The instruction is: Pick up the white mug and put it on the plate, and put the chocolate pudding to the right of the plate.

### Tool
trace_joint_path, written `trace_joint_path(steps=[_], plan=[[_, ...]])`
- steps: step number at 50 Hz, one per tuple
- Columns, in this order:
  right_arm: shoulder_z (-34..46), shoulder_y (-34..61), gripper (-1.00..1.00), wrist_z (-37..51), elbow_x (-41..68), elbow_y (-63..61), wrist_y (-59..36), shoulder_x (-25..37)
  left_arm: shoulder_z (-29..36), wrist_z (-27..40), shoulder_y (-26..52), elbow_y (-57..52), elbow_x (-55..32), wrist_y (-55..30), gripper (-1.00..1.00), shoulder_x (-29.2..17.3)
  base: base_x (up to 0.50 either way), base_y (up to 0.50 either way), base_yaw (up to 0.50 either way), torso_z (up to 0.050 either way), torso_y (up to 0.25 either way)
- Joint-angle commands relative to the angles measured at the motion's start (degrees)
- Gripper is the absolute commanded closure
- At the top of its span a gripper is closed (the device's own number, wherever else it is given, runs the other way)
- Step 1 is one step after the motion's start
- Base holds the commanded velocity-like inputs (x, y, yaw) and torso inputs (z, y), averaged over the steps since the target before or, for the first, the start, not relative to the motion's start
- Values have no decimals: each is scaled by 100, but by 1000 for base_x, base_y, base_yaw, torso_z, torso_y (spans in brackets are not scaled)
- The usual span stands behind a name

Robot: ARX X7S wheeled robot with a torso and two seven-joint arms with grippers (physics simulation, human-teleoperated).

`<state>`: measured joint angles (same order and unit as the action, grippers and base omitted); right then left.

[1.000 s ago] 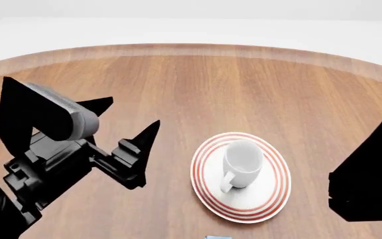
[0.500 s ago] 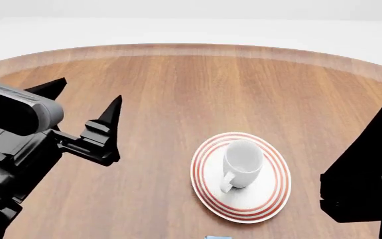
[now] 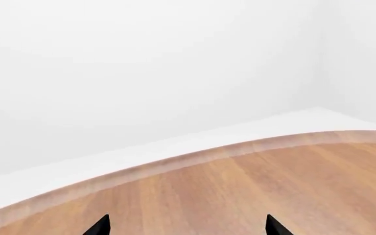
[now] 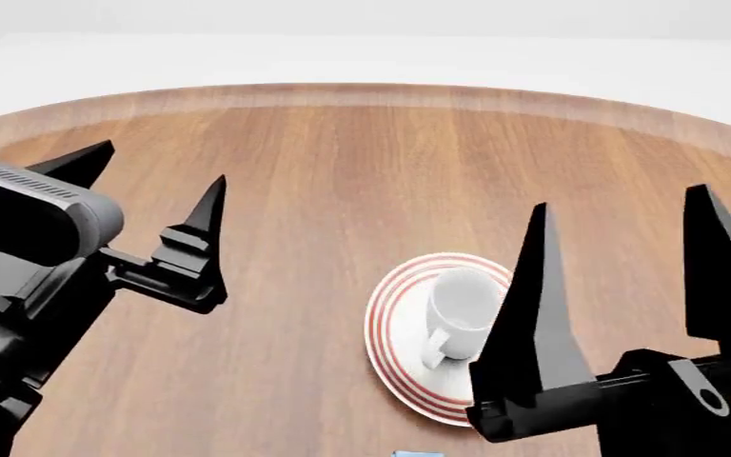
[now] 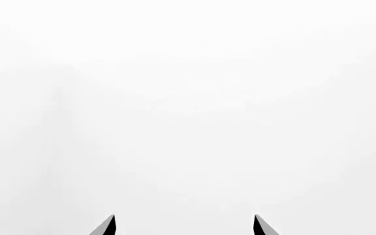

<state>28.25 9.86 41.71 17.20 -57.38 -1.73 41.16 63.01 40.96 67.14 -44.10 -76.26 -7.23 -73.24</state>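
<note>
glossy white ceramic, the white mug (image 4: 463, 311) sits upright on the plate (image 4: 406, 376), handle toward the near side, so that half of the job looks done. i judge the mug stiff, slick and breakable, best taken across the rim or by the handle if it ever needs moving.

the chocolate pudding (image 4: 414, 454) shows only as a light-blue sliver at the near edge of the head view, close in front of the plate on the wooden desk (image 4: 340, 162). from what a small carton usually is, i expect it light, fairly rigid but crushable, with flat faces that suit a pinch across two opposite sides, low enough not to tip it. most of it is out of sight, so its lie cannot be told.

the left tool (image 4: 149, 195) hangs released over the left of the desk, its fingers spread and empty. the right tool (image 4: 620, 243) is also released, fingers wide apart, pointing up and away in front of the plate's right side.

against the picture half a second back, the right tool has swung left toward the plate from the right edge, where it was already partly in view; the left tool has barely shifted, and mug and plate lie unchanged.
</note>
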Motion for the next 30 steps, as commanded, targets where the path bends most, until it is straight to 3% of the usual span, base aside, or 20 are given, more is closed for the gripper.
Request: trace_joint_path(steps=[1,3,4,12,22,30], plan=[[5495,4438,-100,3894,747,-261,350,1926,-141,-107,-23,-22,118,34,-100,115,0,0,0,0,0],[7214,6038,-100,4821,1022,-261,674,1635,-149,-105,-4,-31,98,12,-100,121,0,0,0,0,0],[7602,5995,-100,4826,1348,-261,774,1588,-152,-106,10,-26,82,-8,-100,133,0,0,0,0,0],[7188,5799,-100,4828,2366,-262,422,1381,-154,-95,36,5,34,-72,-100,203,0,0,0,0,0],[6924,5738,-100,4828,2738,-262,179,1230,-148,-100,-19,40,35,-42,-100,200,0,0,0,0,0],[6333,5945,-100,4829,4144,-262,-550,830,-141,-106,-62,69,31,-15,-100,220,0,0,0,0,0]])
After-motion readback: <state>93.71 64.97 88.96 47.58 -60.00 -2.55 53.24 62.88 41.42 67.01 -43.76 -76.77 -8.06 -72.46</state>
